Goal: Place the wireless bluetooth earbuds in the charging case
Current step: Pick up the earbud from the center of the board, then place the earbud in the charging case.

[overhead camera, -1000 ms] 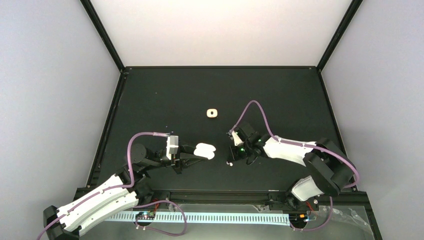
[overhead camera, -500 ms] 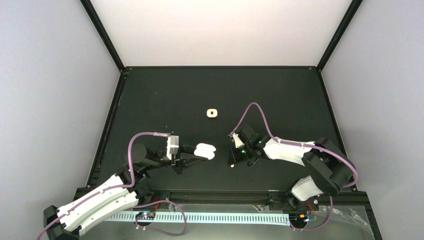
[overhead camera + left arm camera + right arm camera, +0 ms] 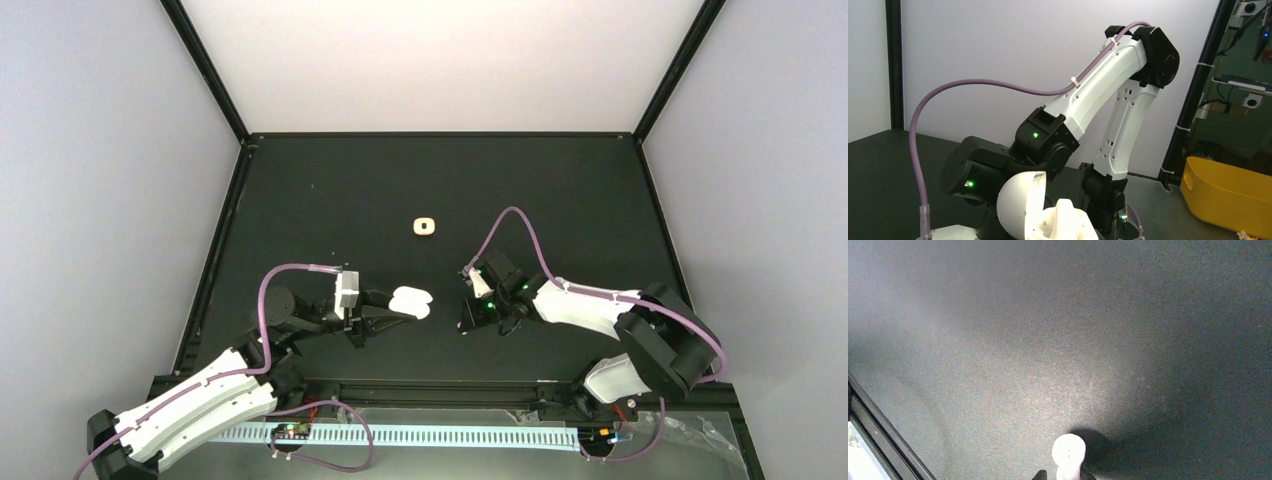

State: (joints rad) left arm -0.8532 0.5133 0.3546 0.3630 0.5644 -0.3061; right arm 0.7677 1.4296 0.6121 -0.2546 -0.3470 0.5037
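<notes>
My left gripper (image 3: 398, 309) is shut on the white charging case (image 3: 411, 301), held just above the mat at centre left. In the left wrist view the case's domed lid (image 3: 1019, 204) stands open, and a cream stem-shaped earbud (image 3: 1066, 212) rises from its body. My right gripper (image 3: 465, 320) points down at the mat right of the case. In the right wrist view a white earbud (image 3: 1068, 452) sits on the mat between its fingertips (image 3: 1040, 475). The gripper (image 3: 1062, 475) is slightly open, with a small gap on the earbud's left side.
A small cream square piece (image 3: 426, 227) lies alone further back on the black mat (image 3: 560, 200). The mat's near edge rail (image 3: 878, 440) runs close at the lower left of the right wrist view. A yellow bin (image 3: 1228, 195) stands beyond the table.
My right gripper has shifted slightly toward the near edge, over the earbud on the mat, and its jaws have parted a little. The left arm and the case have stayed put.
</notes>
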